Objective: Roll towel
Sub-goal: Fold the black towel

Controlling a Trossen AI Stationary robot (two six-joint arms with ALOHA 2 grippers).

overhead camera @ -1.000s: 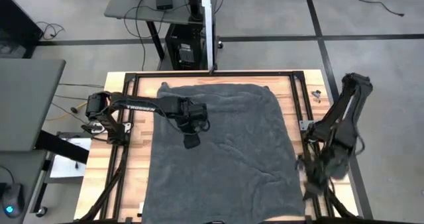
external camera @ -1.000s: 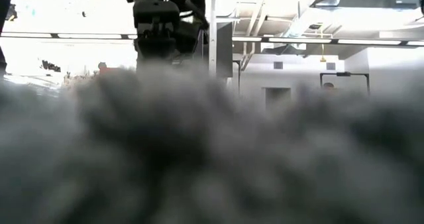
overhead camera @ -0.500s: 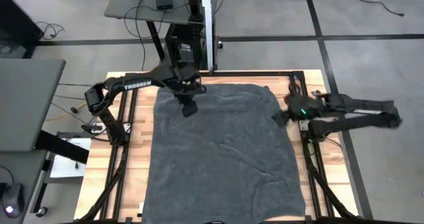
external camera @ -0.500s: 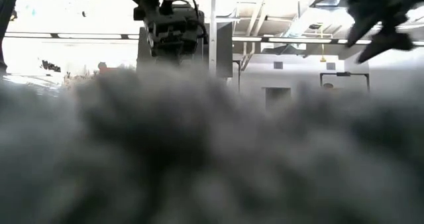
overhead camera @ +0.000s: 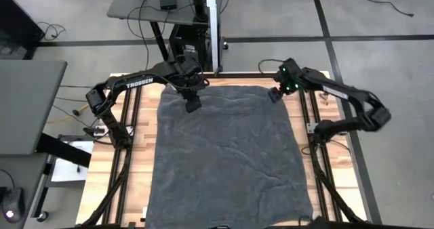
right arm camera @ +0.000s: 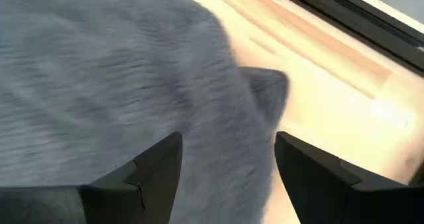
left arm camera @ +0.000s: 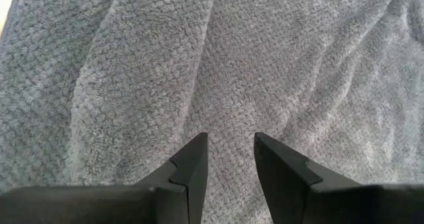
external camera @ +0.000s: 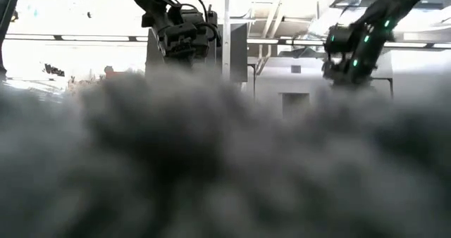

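The dark grey towel (overhead camera: 227, 154) lies spread flat on the wooden table (overhead camera: 139, 120), with a few shallow wrinkles. It covers most of the table, and its near part fills the low view (external camera: 225, 167). My left gripper (overhead camera: 193, 105) is open, well above the towel's far left part (left arm camera: 165, 65), its fingers pointing down. It also shows in the low view (external camera: 184, 46). My right gripper (overhead camera: 275, 95) is partly open above the towel's far right corner (right arm camera: 265, 85), which lies on bare wood. It also shows in the low view (external camera: 345, 60).
Black frame rails (overhead camera: 308, 114) run along the table's left, right and far sides. A strip of bare wood (overhead camera: 135, 161) shows on the left of the towel. Beyond the far edge stand a post (overhead camera: 218, 32) and a desk with cables (overhead camera: 156, 2).
My left gripper has gone from the towel's middle left toward the table's far edge and now stands over the far left part. My right arm has swung from the table's near right side to the towel's far right corner. The towel has stayed flat.
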